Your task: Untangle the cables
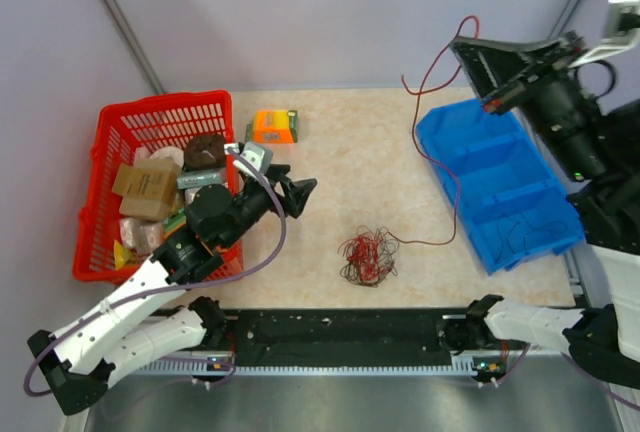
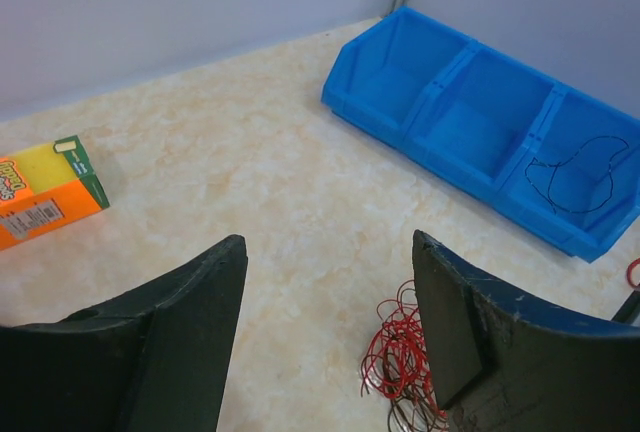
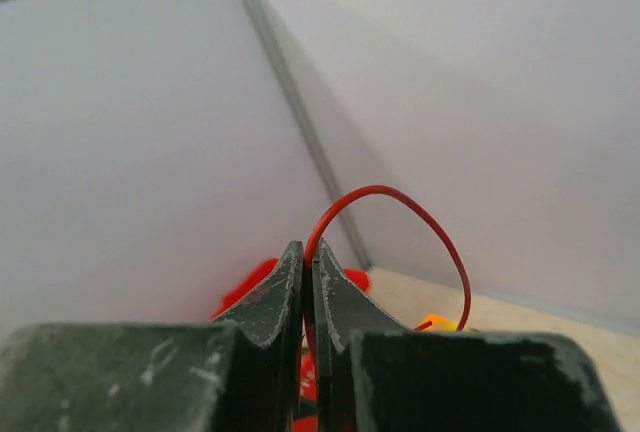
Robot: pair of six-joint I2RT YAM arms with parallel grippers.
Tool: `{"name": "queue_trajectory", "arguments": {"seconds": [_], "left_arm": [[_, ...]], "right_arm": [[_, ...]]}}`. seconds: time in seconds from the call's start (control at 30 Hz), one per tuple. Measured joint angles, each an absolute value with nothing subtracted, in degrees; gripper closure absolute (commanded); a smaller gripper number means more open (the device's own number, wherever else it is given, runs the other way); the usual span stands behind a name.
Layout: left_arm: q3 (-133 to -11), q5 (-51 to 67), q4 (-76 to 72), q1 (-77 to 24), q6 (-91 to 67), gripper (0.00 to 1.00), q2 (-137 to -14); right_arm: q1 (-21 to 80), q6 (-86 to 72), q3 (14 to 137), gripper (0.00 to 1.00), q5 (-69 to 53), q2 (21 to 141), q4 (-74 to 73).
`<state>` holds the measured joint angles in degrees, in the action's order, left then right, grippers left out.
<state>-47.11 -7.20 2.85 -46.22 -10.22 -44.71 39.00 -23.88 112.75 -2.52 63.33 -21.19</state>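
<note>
While the right end effector (image 3: 308, 252) pinches one red cable (image 3: 400, 197) above the blue bin (image 1: 500, 187), the left end effector (image 2: 330, 242) hangs spread near the tangled cables (image 1: 368, 256) on the table (image 1: 350, 152).

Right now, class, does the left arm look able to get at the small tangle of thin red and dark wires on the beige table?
Probably yes. The left end effector stands open, close to the tangle of thin red and dark wires, with only bare beige table between them and nothing blocking.
</note>
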Motion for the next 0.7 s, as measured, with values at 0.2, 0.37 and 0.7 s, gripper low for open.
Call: {"name": "queue_trajectory", "arguments": {"seconds": [0.2, 0.37, 0.7], "left_arm": [[-47.1, -6.5, 2.1, -46.2, -10.1, 0.28, -45.9], [-47.1, -5.4, 2.1, -46.2, -10.1, 0.28, -46.5], [-47.1, -4.9, 2.1, -46.2, -10.4, 0.28, -46.5]], "right_arm": [[39.0, -16.1, 100.3, 1.00, 13.2, 61.5, -24.1], [33.8, -12.0, 94.0, 1.00, 19.5, 59.8, -25.8], [12.4, -17.2, 91.6, 1.00, 13.3, 58.2, -27.6]]}}
